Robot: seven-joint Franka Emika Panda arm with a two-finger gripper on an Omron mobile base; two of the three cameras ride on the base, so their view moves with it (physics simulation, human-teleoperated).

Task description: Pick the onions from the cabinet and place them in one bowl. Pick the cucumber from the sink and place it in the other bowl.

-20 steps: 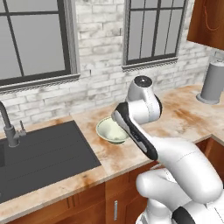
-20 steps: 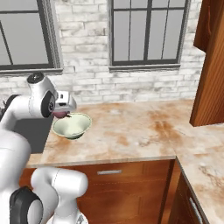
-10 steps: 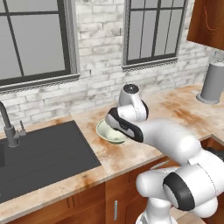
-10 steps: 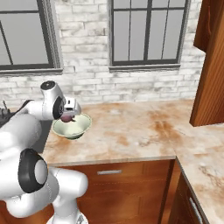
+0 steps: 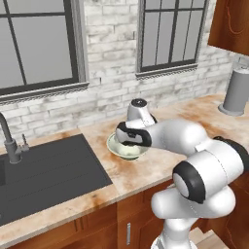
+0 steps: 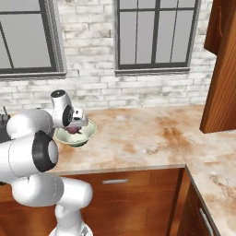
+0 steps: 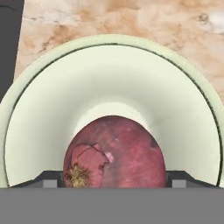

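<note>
Purple-red onion (image 7: 114, 152) sits clamped between the gripper (image 6: 73, 130) fingers, hanging directly above the hollow of the pale green-cream bowl (image 7: 39, 109), so release means straight down.

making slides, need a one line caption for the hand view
Purple-red onion held by the gripper just above the pale green-cream bowl on the counter.
</note>
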